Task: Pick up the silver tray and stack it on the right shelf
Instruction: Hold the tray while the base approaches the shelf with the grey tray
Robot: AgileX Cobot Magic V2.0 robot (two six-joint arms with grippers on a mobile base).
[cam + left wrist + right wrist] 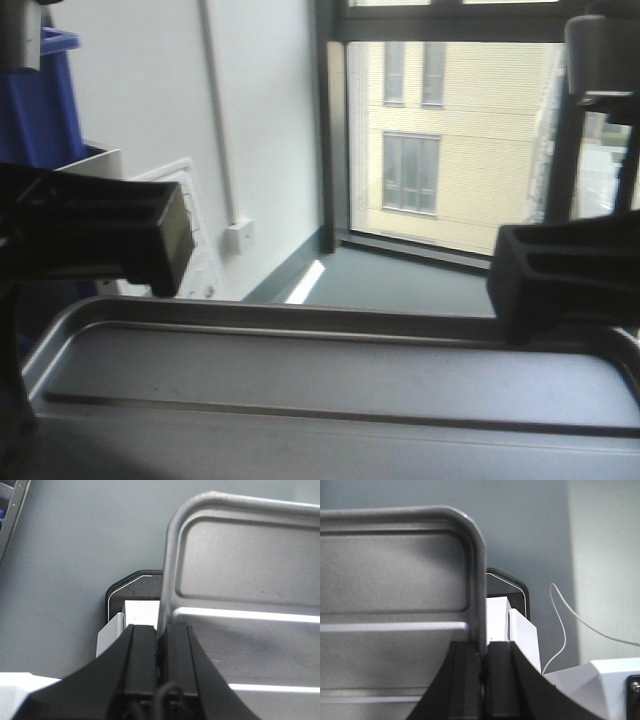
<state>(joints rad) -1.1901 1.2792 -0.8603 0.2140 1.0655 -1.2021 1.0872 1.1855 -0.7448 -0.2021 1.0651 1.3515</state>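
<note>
Likely light, stiff and slippery, the shiny rectangular aluminium tray (330, 385) is best held by its rolled end rims, where the left tool (160, 635) and right tool (483, 652) sit clamped.

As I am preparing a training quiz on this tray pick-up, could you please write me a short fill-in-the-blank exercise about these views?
1. The left claw is shut on the raised ____ of the silver tray.
2. Counting the right claw, the tray is gripped by ____ claws.
3. Through the window a ____ building shows.
4. The bin at the front view's upper left is ____.

Missing words: rim; two; yellow; blue.
</note>
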